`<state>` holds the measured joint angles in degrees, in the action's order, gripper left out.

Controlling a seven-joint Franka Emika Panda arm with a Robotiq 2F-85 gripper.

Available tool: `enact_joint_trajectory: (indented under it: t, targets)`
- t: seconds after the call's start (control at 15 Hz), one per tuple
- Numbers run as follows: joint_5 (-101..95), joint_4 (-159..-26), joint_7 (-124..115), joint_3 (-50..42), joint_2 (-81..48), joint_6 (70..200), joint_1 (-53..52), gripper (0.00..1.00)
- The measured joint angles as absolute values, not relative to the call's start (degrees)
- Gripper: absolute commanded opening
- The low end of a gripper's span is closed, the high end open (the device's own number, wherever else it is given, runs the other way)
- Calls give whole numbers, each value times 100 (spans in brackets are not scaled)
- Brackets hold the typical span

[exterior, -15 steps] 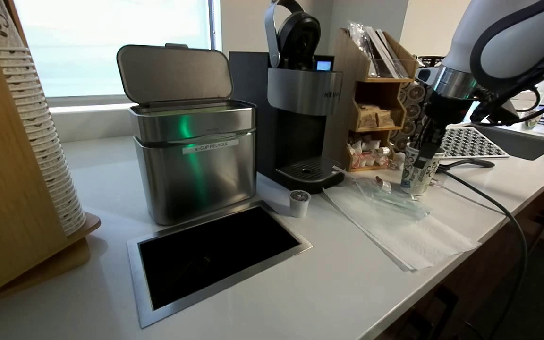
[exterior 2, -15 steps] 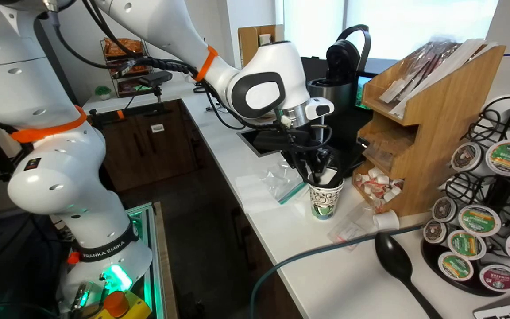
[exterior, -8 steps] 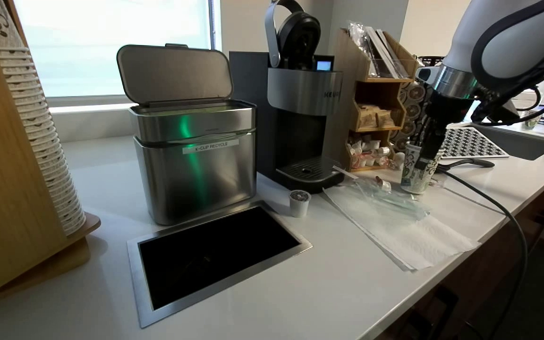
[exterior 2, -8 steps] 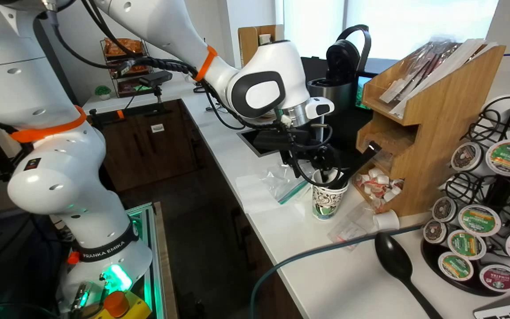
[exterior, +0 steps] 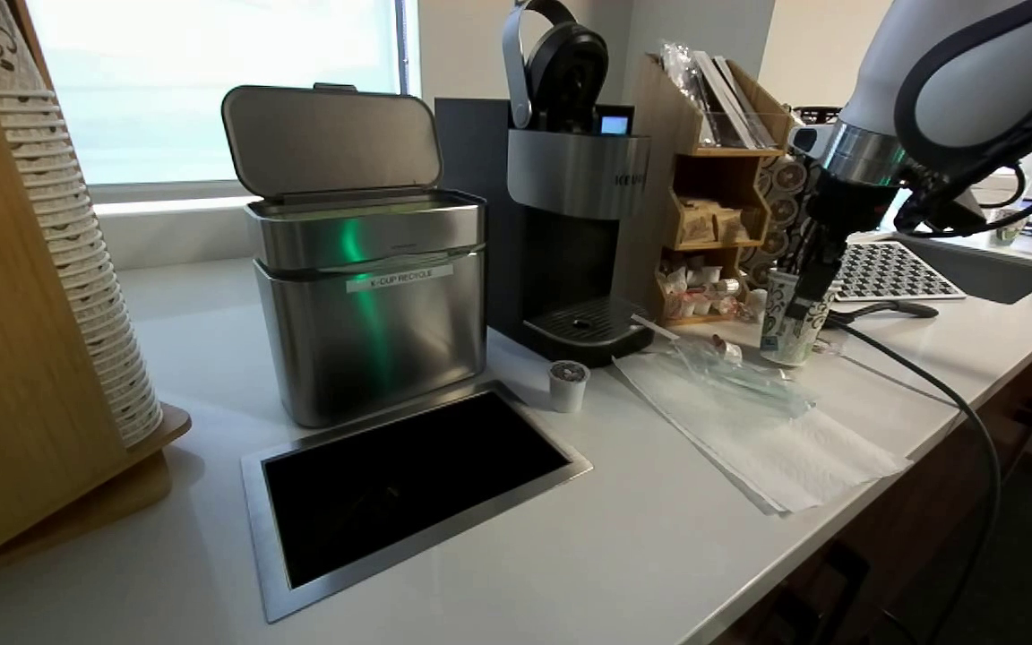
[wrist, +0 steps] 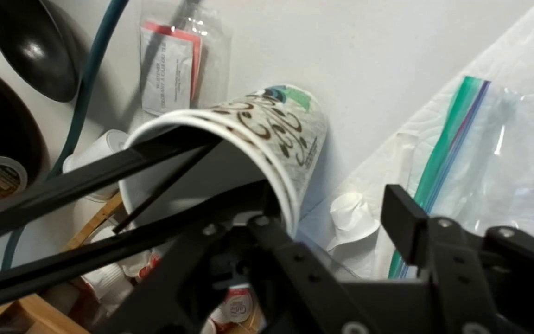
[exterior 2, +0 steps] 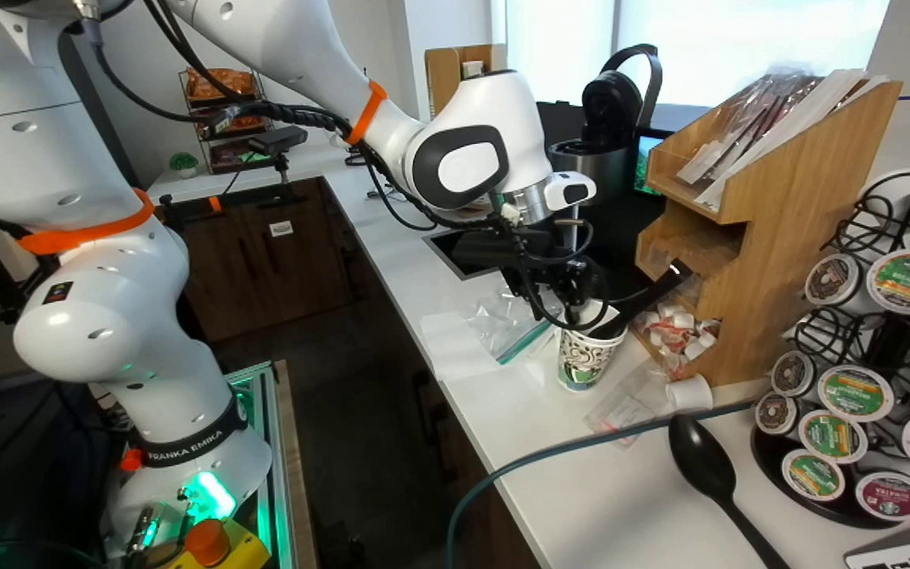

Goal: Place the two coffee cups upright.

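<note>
1. The gripper [wrist: 334, 211] is holding its fingers apart, one reaching inside a patterned paper cup [wrist: 276, 125].
2. Near the gripper, a small pale cup [exterior 2: 690, 393] is lying sideways; a sachet [wrist: 169, 69] is showing "WHITENER".
3. Well apart from it, another small cup [exterior: 568, 390] is standing upright near a bin [exterior: 373, 349] reading "K-CUP RECYCLE".

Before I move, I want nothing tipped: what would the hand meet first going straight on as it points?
Most likely the patterned paper cup: the open hand seems to straddle its rim; depth is unclear.
</note>
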<state>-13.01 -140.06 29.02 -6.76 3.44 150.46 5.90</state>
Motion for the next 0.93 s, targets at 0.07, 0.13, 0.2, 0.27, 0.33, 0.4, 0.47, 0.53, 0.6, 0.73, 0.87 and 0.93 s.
enact_joint_trajectory:
  t: [0.07,0.13,0.2,0.27,0.33,0.4,0.47,0.53,0.6,0.73,0.87,0.93]
  targets:
    - [-1302,-14006,2902,-674,344,15046,589,21]
    - [-1304,-14006,2902,-672,344,15046,588,12]
    - [-1320,-14006,2902,-668,344,15046,588,6]
    - [-1371,-14006,2878,-662,342,15046,588,0]
    - [-1471,-14006,2809,-653,337,15048,588,0]
    - [-1612,-14006,2706,-644,332,15054,588,0]
    - [-1803,-14006,2556,-637,330,15059,589,0]
    - [-2071,-14006,2348,-636,328,15083,595,1]
    - [-2409,-14006,2081,-636,327,15127,608,1]
    - [-3024,-14005,1572,-636,327,15167,638,1]
    - [-3320,-14005,1277,-634,326,15167,643,1]
    - [-3345,-14005,1221,-629,324,15167,643,1]
